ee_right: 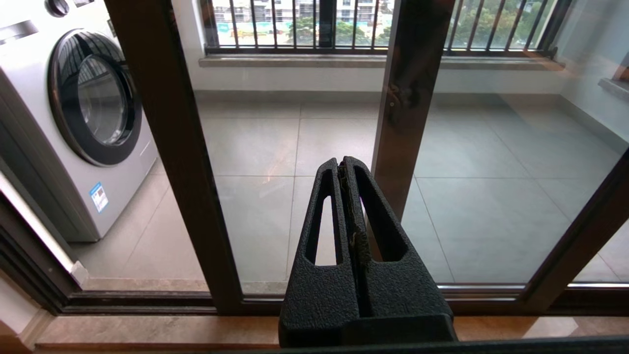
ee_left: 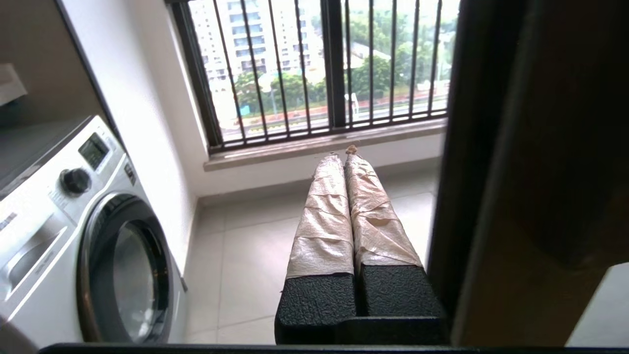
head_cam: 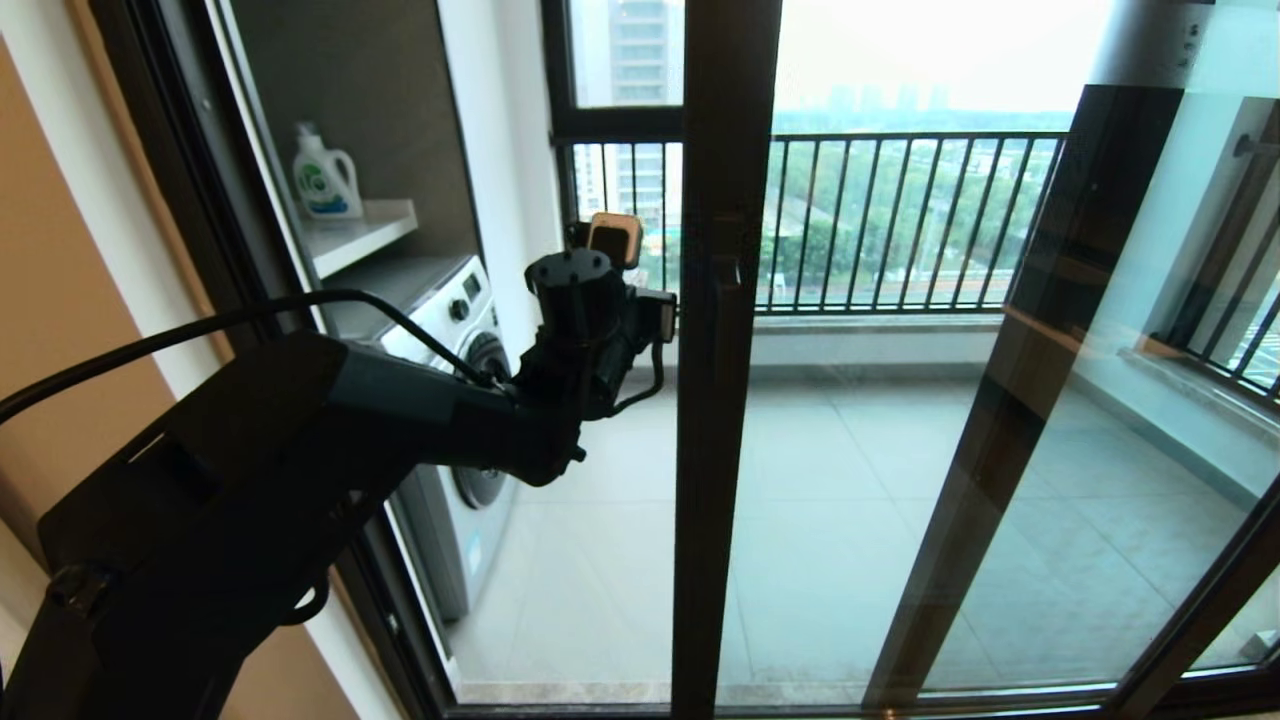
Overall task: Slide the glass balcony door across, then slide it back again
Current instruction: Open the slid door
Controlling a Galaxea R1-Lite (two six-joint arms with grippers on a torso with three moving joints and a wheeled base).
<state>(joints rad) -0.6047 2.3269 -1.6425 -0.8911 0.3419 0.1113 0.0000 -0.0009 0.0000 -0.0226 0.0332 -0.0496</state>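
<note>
Left arm reaches forward from the lower left of the head view, its left gripper (ee_left: pixel 344 153) raised just beside the left edge of the glass balcony door (head_cam: pixel 722 420) — at about the height of the door's bar handle (head_cam: pixel 727 290). In the left wrist view the tape-wrapped fingers (ee_left: pixel 324 216) lie pressed together, nothing between them, with the dark brown door frame close alongside; whether they touch it I cannot tell. The door's vertical frame stands near the middle of the head view, glass extending to the right of it, an open gap to its left giving onto the balcony's tiled floor (head_cam: pixel 600 560). A second dark-framed glass panel (head_cam: pixel 1040 400) overlaps farther right. Through the gap: a white washing machine (head_cam: pixel 470 340) against the left wall, a shelf (head_cam: pixel 360 235) above it holding a detergent bottle (head_cam: pixel 325 180). Beyond, a window with vertical railing bars (head_cam: pixel 900 220). Right gripper (ee_right: pixel 343 164) is low, in front of the door's lower glass and apart from it — its black fingers closed together, empty.
</note>
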